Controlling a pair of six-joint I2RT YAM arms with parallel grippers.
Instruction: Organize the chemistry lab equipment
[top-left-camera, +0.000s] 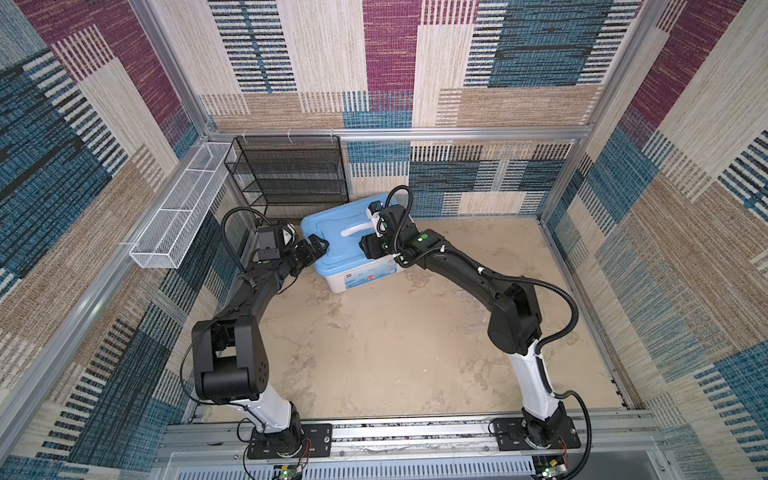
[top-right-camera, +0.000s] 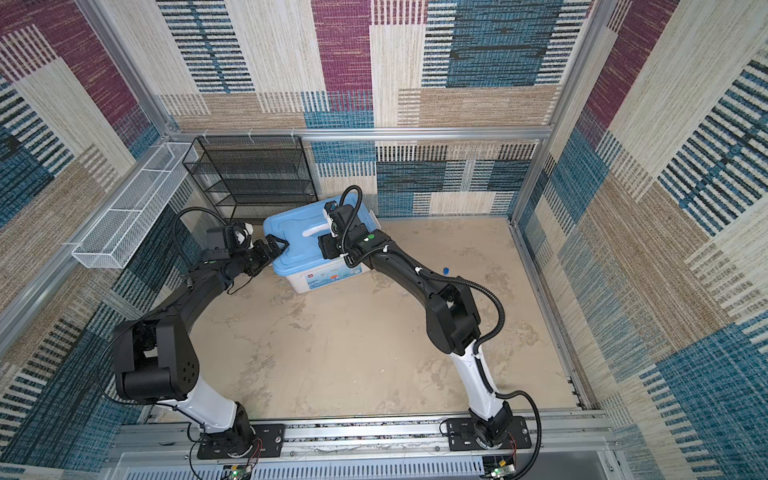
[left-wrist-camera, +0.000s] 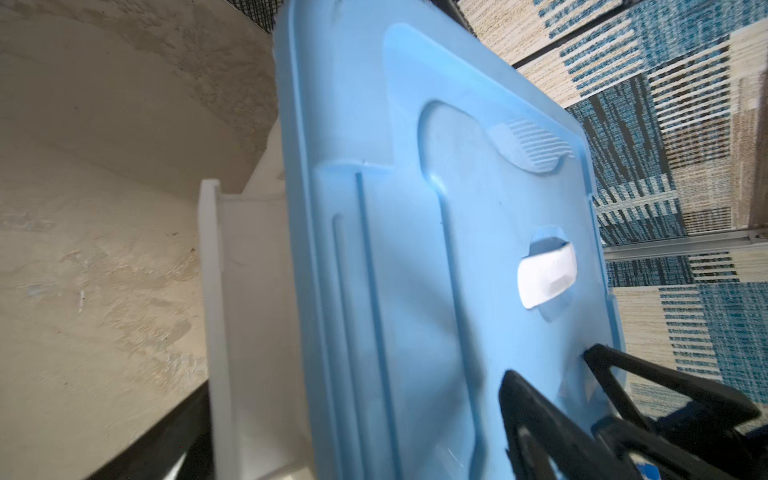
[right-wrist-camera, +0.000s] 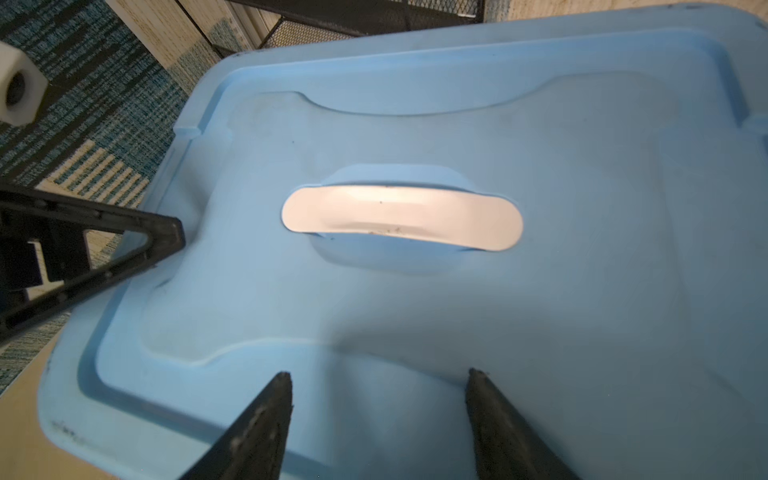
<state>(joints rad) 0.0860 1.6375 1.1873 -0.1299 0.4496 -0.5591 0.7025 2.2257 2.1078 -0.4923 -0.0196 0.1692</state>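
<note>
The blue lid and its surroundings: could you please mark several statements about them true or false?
1. The blue lid sits on the white bin. True.
2. The right gripper is shut on the white handle. False: its jaws are open above the lid, short of the handle.
3. The black mesh shelf stands behind the bin. True.
4. The white wire basket stands on the black shelf. False: it hangs on the side wall, beside the shelf.
5. The left gripper is open at the lid's edge. True.
</note>
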